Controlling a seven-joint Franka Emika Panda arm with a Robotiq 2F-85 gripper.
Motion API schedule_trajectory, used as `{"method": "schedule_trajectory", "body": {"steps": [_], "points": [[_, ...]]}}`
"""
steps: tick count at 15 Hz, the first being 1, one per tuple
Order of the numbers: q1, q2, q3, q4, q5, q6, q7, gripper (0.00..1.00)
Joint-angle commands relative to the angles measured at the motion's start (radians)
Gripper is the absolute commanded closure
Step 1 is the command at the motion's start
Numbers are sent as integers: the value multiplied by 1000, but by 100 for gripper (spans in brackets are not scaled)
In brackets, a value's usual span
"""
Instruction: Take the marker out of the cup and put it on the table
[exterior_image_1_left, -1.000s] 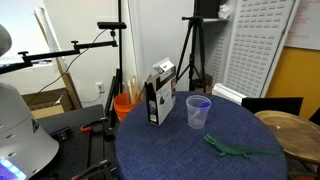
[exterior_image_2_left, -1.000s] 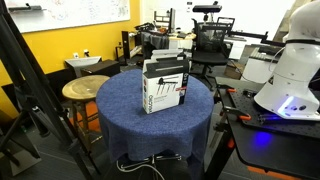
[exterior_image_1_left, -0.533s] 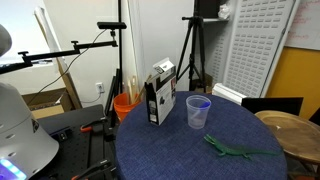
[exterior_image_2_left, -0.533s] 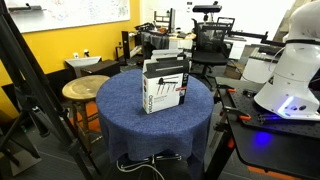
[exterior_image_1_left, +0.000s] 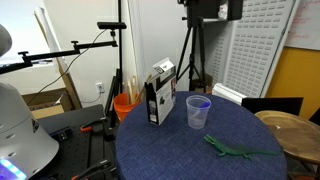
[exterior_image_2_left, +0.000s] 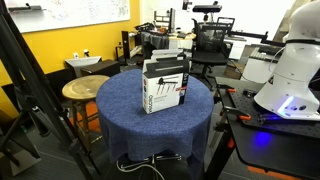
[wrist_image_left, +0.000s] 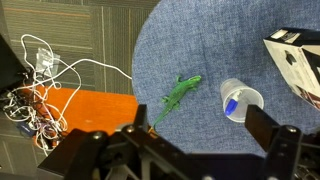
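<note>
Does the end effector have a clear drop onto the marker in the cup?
Probably yes: the cup is open-topped, the marker shows inside, the carton and lizard sit apart from it, and the end effector looks open.

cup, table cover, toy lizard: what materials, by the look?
Tapered whitish translucent cup: likely thin plastic; the blue marker shows through its wall. Dark blue speckled table cover: matte woven-looking cloth, draping over the edge. Green toy lizard: probably moulded plastic or rubber; unclear which.

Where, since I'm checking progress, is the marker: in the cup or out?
In the cup: the wrist view shows the blue marker down inside the upright cup, not on the table.
</note>
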Motion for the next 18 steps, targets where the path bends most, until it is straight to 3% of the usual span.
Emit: {"method": "schedule_trajectory", "body": {"steps": [1, 11, 18], "points": [[-8, 50, 27, -43, 48, 95, 66, 0], [23, 277, 148, -77, 130, 340, 276, 0], [49, 410, 186, -79, 169, 538, 549, 0]]}}
